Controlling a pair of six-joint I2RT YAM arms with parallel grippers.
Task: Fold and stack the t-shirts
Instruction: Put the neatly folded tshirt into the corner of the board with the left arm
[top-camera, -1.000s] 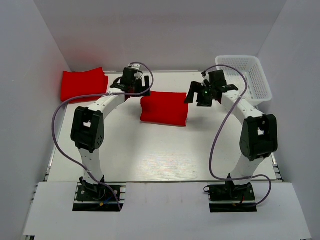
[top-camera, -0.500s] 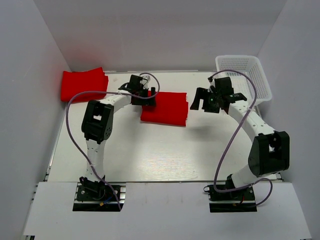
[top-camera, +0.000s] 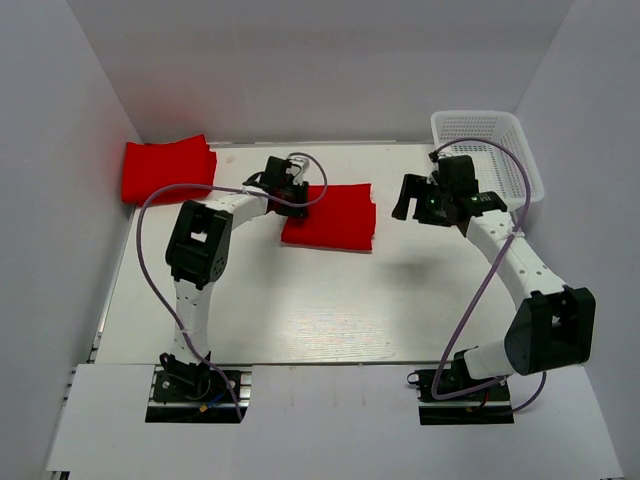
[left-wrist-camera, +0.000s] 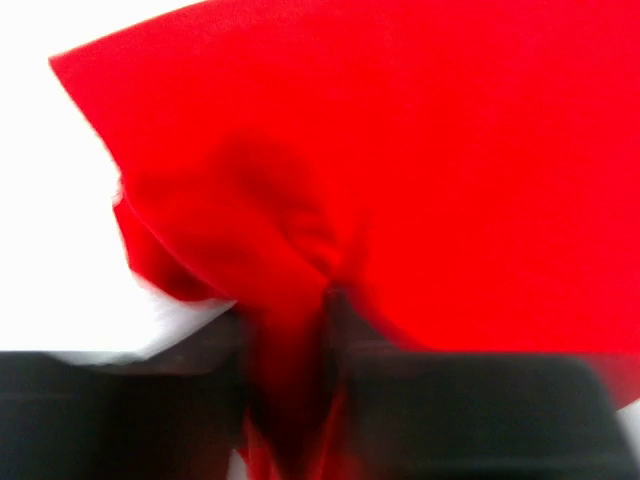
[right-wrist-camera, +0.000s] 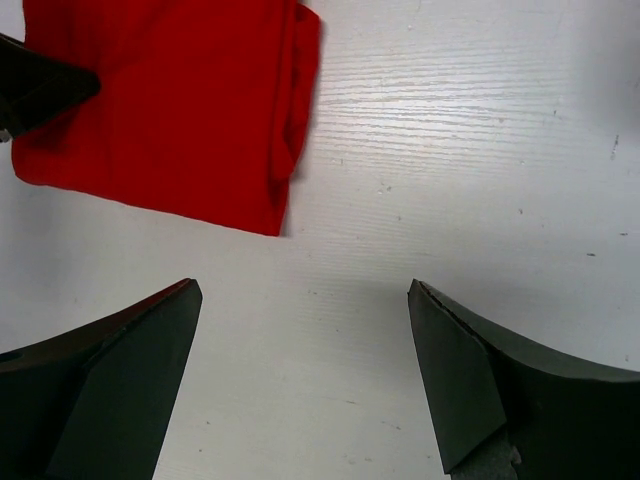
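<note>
At the table (top-camera: 300, 300) centre, our left claw (top-camera: 296, 203) pinches the left edge of the folded t-shirt (top-camera: 335, 218) (blurred close up); our right claw (top-camera: 412, 200) hangs spread nearby. We should grip all layers before lifting.

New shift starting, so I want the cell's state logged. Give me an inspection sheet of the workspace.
Surface: white table, no spills seen.
Job's things: folded t-shirt at centre; red pile in the far-left corner.
Clutter: white mesh basket at far right.
Grippers: left gripper pinches the folded t-shirt's left edge; right gripper open above bare table to its right.
Cables: purple cables loop loosely beside both arms.
Surroundings: white walls on three sides.
</note>
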